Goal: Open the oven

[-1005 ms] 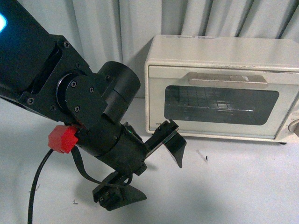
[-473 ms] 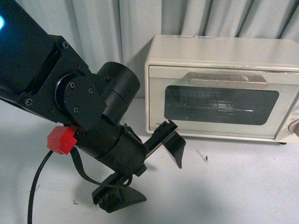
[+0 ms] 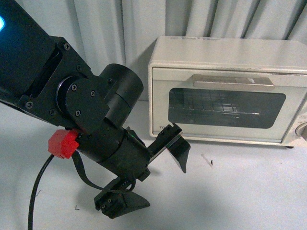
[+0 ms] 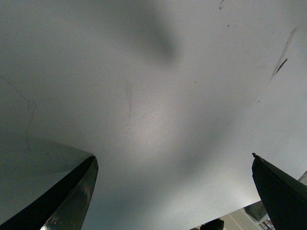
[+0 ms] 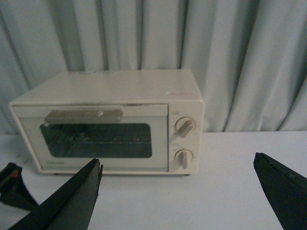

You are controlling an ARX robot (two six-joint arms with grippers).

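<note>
The cream-white oven (image 3: 225,91) stands at the back right of the white table, its dark-glass door shut and its flat bar handle (image 3: 233,80) along the door's top. My left gripper (image 3: 167,187) hangs open low over the table, in front of the oven's left corner and apart from it. In the left wrist view the left gripper (image 4: 173,157) has only bare table between its fingers. The right wrist view faces the oven (image 5: 110,124) and its handle (image 5: 84,115) from some distance. My right gripper (image 5: 177,159) is open and empty there.
Pale curtains (image 3: 105,33) hang close behind the oven. Two knobs (image 5: 184,127) sit on the panel right of the door. My bulky left arm (image 3: 72,96) fills the left foreground, with a black cable (image 3: 38,187) trailing below it. The table (image 3: 240,191) in front is white.
</note>
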